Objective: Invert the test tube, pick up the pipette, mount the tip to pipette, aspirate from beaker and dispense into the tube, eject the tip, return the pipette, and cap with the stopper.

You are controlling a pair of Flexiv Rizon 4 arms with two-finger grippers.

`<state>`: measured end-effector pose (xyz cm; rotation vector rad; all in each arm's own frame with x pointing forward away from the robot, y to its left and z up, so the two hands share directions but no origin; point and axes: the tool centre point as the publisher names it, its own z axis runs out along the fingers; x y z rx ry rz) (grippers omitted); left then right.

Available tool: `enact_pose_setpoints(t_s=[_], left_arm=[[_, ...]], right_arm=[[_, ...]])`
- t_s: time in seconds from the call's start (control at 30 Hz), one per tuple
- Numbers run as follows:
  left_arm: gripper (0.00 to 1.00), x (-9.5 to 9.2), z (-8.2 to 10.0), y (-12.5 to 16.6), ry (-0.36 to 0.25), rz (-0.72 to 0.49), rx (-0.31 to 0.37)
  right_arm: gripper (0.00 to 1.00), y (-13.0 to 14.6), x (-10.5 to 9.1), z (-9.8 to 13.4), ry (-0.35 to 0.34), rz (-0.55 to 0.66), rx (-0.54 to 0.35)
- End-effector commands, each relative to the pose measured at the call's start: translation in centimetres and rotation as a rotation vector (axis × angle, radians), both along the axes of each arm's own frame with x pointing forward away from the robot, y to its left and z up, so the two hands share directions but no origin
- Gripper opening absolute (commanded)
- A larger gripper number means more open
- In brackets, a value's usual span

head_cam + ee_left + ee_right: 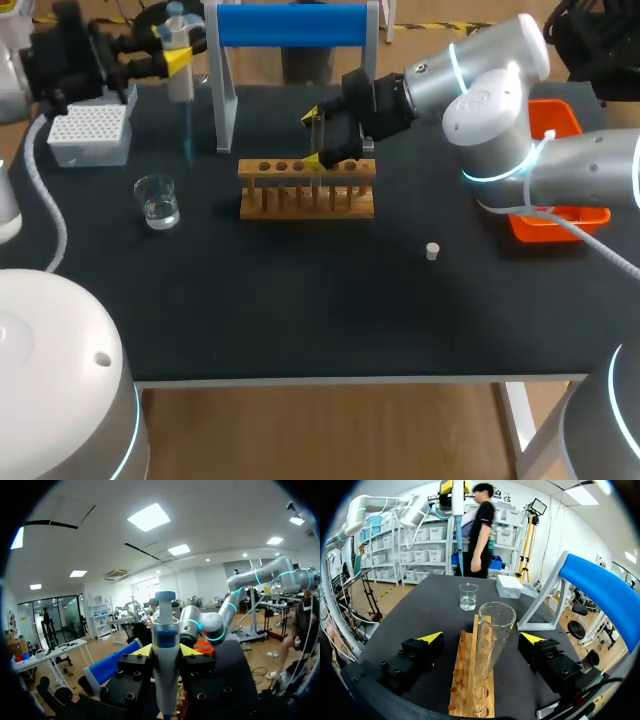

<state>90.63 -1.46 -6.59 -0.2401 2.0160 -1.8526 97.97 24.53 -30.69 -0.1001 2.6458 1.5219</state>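
Clear glass test tube [495,625], upright in wooden rack [462,690], sits between open fingers of right tool [482,638]; left tool [166,650] clamps grey-and-blue pipette [165,677].

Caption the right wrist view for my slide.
Open right claw flanks a test tube standing in the wooden rack.

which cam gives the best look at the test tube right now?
Right wrist view: the test tube stands mouth up in the wooden rack, between the right gripper's open fingers, touching neither. In the head view that gripper partly covers it, so only some of it shows. The left wrist view does not show it.
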Motion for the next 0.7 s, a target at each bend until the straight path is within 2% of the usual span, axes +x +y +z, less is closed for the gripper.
enact_pose_setpoints(t_s=[0.03,0.23,0.7], left_arm=[[0.0,2.0,1.4,-2.5,0.022,-0.063,0.012],[0.0,2.1,3.2,-6.9,0.033,-0.169,0.024],[0.0,2.1,3.2,-6.9,0.033,-0.169,0.024]], right_arm=[[1.0,-0.1,0.0,0.1,0.002,0.002,-0.003],[1.0,-0.1,0.0,0.1,0.002,0.002,-0.003],[1.0,-0.1,0.0,0.1,0.002,0.002,-0.003]])
